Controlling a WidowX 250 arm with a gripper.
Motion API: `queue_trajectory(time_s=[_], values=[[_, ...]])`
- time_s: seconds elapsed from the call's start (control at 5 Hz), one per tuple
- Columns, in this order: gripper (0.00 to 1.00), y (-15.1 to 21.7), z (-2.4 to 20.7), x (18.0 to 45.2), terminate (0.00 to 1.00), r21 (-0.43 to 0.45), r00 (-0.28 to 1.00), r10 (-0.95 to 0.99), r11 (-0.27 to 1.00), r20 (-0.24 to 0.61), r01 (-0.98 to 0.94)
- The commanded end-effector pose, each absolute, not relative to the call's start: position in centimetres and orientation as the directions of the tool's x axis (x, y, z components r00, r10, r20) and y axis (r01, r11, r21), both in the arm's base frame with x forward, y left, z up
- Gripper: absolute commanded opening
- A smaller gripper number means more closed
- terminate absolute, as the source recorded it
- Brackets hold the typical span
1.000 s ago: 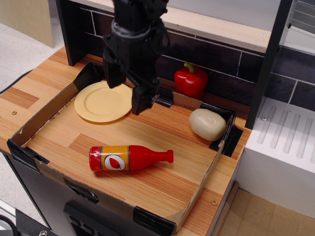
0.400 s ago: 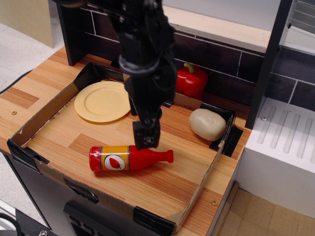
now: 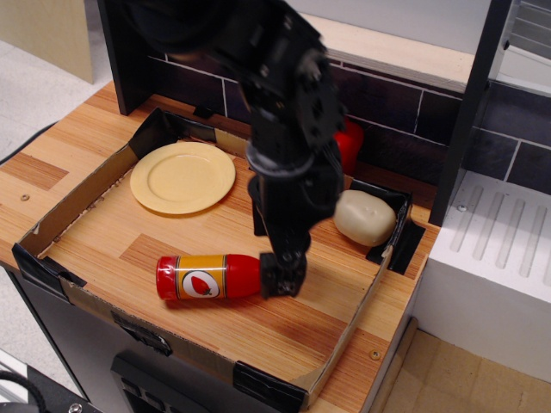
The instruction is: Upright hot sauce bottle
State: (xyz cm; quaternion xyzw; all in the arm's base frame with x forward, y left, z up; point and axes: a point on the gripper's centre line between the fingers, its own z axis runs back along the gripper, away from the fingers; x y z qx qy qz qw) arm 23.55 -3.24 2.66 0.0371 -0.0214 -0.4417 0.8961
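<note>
The hot sauce bottle (image 3: 207, 276) lies on its side in the front half of the cardboard tray (image 3: 76, 203), base to the left, white oval label facing me. It is glossy red with an orange-yellow band. My black gripper (image 3: 271, 263) has come down over the bottle's neck end, and its near finger (image 3: 283, 275) hides the neck and cap. The jaws look open, one finger in front of the neck and one behind. The bottle rests on the tray floor.
A yellow plate (image 3: 182, 176) lies at the tray's back left. A red bell pepper (image 3: 351, 144) is partly hidden behind the arm at the back. A cream potato-shaped object (image 3: 365, 217) sits at the right wall. A white rack (image 3: 499, 258) stands to the right.
The gripper has moved from above the plate forward, right and down to the bottle's neck, which it now covers. The bottle has not moved.
</note>
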Motion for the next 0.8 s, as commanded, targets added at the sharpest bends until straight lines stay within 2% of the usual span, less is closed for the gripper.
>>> queue_trajectory(time_s=[0.0,0.2,0.6], values=[[1.00,-3.09,1.35,23.70,0.00,0.123,0.596,-0.803,0.595,0.035,0.794],[0.00,-3.28,1.17,24.03,0.00,0.119,0.615,-0.788,0.615,0.040,0.780],[0.00,-2.88,0.78,24.40,0.00,0.092,0.605,-0.794,0.607,0.056,0.789]])
